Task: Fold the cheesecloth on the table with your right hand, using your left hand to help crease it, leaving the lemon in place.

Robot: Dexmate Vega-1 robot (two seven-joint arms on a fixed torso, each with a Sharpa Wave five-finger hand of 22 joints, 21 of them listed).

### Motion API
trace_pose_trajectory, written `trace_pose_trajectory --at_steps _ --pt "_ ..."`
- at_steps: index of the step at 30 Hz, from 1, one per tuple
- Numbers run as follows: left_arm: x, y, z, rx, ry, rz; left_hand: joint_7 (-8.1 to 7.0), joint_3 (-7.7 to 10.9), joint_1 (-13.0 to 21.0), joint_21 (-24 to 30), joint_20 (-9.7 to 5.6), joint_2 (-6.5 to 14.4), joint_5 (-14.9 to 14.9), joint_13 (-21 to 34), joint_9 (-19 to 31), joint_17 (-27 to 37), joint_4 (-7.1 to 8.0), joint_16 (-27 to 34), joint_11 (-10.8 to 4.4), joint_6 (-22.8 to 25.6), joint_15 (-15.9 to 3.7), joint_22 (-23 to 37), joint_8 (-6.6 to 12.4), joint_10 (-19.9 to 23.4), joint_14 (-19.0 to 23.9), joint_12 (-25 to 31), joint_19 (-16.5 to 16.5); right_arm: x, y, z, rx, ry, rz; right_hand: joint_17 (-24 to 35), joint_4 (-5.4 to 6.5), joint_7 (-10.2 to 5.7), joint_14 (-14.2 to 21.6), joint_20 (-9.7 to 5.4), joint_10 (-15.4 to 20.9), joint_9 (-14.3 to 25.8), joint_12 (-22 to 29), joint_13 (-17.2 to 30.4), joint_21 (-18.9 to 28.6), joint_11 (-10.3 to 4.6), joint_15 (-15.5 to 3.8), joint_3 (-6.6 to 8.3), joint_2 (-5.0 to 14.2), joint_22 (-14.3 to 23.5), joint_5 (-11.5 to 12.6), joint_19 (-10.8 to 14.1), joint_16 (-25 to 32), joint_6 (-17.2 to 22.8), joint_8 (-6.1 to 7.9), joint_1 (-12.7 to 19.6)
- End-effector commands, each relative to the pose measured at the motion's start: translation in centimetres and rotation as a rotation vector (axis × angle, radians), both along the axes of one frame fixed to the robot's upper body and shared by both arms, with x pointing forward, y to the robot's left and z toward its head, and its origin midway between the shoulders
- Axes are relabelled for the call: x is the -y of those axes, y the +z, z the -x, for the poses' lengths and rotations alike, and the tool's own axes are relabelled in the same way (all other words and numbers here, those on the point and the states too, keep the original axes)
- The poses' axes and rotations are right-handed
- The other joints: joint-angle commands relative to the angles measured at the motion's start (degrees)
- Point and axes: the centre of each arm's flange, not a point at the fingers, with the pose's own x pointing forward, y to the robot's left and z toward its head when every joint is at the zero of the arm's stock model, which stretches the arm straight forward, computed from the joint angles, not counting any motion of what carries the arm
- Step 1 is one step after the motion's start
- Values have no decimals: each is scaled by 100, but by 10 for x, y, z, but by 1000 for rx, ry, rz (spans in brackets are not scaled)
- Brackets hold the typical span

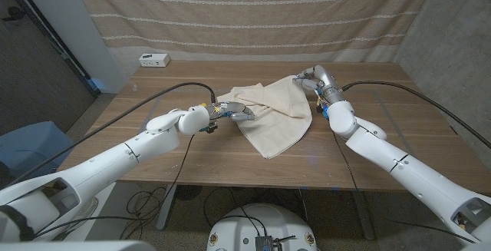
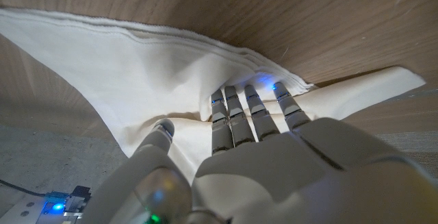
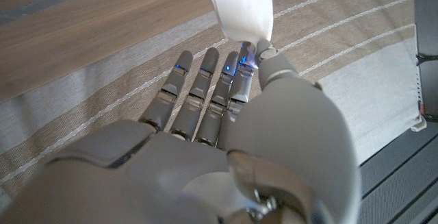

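Item: cream woven cheesecloth (image 1: 270,113), partly folded, lying on the brown wooden tabletop (image 1: 368,82) near its middle.

Position: the cloth spreads between the two hands. Its far corner is lifted off the wood at the right hand (image 1: 310,77); its left edge lies under the left hand (image 1: 228,113); one pointed corner reaches toward the near table edge.

Orientation: in the head view the long axis runs diagonally, from the raised corner at far right down to the pointed corner nearer the robot. A shorter wing extends leftward toward the left hand.

Right hand: pinches a narrow tip of the cloth between thumb and a finger, as the right wrist view shows; the other fingers are extended and apart.

Left hand (image 2: 274,162): fingers (image 2: 236,114) extended close together, tips pressing into a bunched ridge of cloth, with layered hems showing beyond them. It holds nothing.

Step in hand, as judged: a fold in progress, the right hand carrying a corner while the left pins the cloth at the intended crease.

Next move, as judged: the lifted corner needs carrying across over the pinned line and laying down squarely, with the left hand keeping pressure so the layers do not slide.

Lemon: cannot be made out in these views.

Other: a small white box (image 1: 154,60) at the far left of the tabletop; a striped beige curtain (image 1: 245,5) behind.
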Motion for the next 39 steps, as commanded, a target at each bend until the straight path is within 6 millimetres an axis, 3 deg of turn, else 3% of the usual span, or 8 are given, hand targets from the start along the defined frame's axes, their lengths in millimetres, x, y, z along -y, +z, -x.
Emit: trace_pose_trajectory --at_steps 1,30,39 --pt "6 4 1 8 -9 -14 9 34 -62 -12 16 9 23 25 0 15 11 -13 0 -28 2 18 -6 22 3 24 26 -5 18 25 -21 196 28 40 9 51 41 41 49 20 64 21 6 15 -776 38 -8 1 -42 -17 54 31 44 91" --pt "14 5 3 14 -16 -24 12 48 -68 -44 15 8 23 25 0 14 3 -14 7 -40 0 20 -5 26 1 28 39 -41 41 71 -128 482 286 208 71 31 -217 125 -136 37 37 83 -45 24 -682 54 3 11 -235 -172 -10 -43 -11 148" --pt "17 5 5 15 -17 -32 2 48 -77 -58 13 -3 22 25 -1 14 1 -13 -5 -34 0 21 -1 28 4 29 46 -53 38 81 -210 553 379 214 100 13 -354 127 -243 87 2 96 -58 11 -617 68 3 13 -294 -215 -97 -45 14 126"
